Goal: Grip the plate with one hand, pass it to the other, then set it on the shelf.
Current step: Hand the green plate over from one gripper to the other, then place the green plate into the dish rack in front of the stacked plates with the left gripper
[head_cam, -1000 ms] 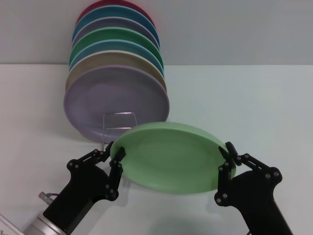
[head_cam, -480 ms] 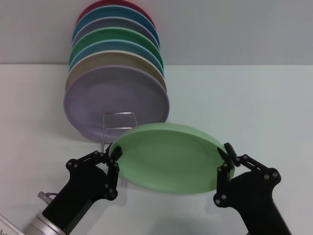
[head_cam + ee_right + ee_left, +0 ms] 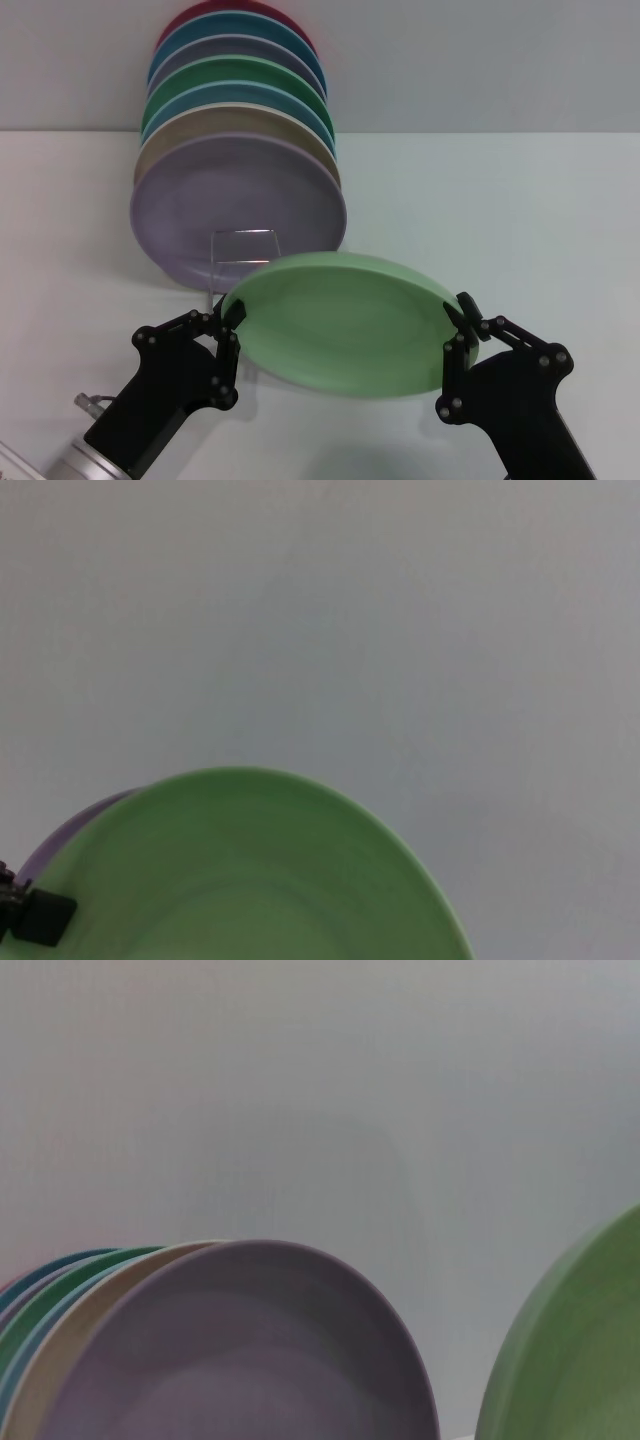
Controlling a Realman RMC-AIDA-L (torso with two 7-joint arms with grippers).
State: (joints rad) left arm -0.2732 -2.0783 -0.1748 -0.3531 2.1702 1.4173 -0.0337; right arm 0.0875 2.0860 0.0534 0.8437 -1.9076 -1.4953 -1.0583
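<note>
Now the plate [image 3: 340, 325], raised off the counter [image 3: 520, 220] just before the shelf [image 3: 243, 255], has stayed in place, right tool [image 3: 457, 320] clamped on its rim, left tool [image 3: 232, 320] pinching the opposite edge: handover underway.

A plain white table [image 3: 520, 220] fills the lower part of the head view and meets a pale grey wall behind it. On the table's left side stands a thin silvery wire shelf [image 3: 245, 250], with a row of upright plates behind it: the lilac plate [image 3: 230, 205] in front, then beige, teal, green, blue and red rims.
</note>
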